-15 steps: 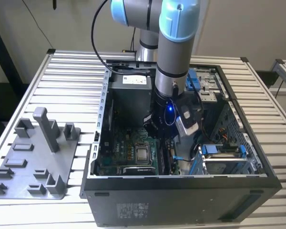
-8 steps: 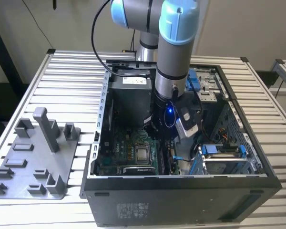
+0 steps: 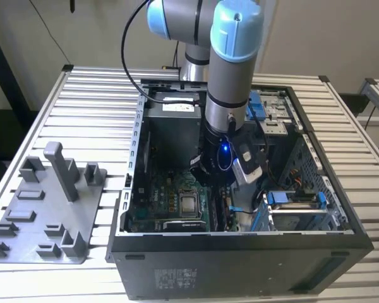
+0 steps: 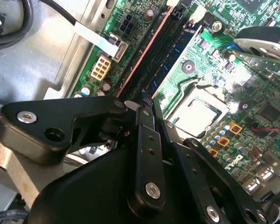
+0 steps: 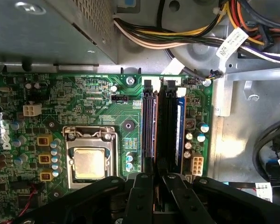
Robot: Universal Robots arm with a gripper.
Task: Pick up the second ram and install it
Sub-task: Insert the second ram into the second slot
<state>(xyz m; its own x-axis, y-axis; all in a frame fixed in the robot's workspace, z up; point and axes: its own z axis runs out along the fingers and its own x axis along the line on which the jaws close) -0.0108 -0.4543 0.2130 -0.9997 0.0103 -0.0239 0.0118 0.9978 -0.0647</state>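
My gripper point(image 3: 210, 172) reaches down into the open computer case point(image 3: 240, 249), over the memory slots of the green motherboard point(image 5: 98, 102). In both wrist views its black fingers point(image 5: 142, 186) stand close together, shut on the near end of the second ram point(image 5: 154, 126). That ram is a thin dark stick seen edge-on with a copper-coloured line, and it runs along a slot point(image 5: 147, 122) away from the fingertips point(image 4: 147, 100). Another stick with a blue face point(image 5: 178, 123) sits in a slot beside it. How deep the held stick sits cannot be told.
The processor socket point(image 5: 89, 161) lies close beside the slots. Bundled cables point(image 5: 191, 35) and a metal box point(image 5: 51, 28) lie beyond the board. In the exterior view a grey plastic holder tray point(image 3: 44, 214) lies on the slatted table point(image 3: 95, 107), at that view's left.
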